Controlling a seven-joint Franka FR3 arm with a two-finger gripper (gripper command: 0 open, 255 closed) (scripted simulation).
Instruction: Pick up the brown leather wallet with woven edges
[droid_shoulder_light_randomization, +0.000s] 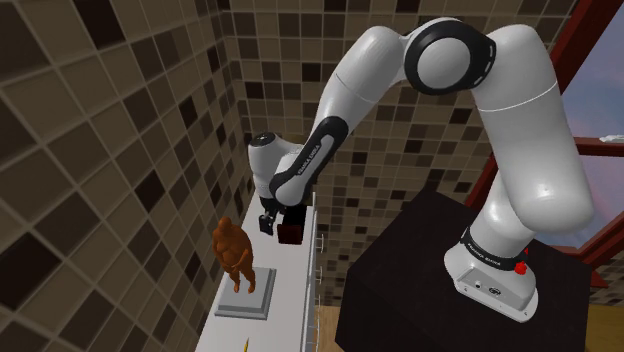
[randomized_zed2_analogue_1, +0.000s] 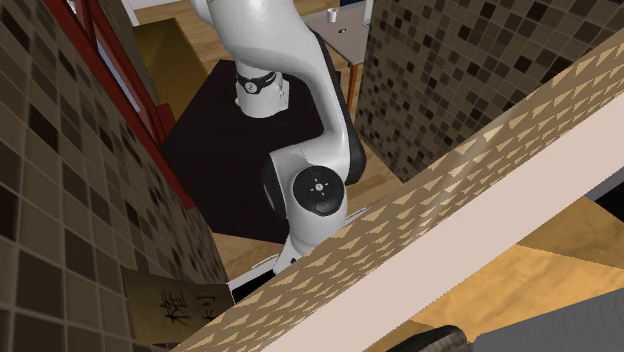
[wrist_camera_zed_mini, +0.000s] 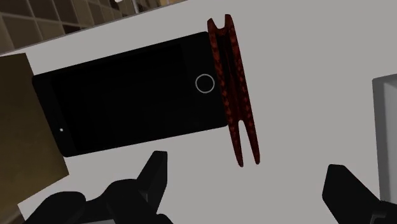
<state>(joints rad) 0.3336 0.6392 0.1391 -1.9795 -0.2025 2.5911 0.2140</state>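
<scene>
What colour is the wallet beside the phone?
The wallet is dark reddish-brown with black crisscrosses; wrist view.

The pincer, fingers apart, hangs over a dark red wallet touching a black phone.

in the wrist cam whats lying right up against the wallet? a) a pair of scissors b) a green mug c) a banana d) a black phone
d: a black phone lies flat on the pale surface, its home-button end against the long side of the reddish-brown wallet.
</scene>
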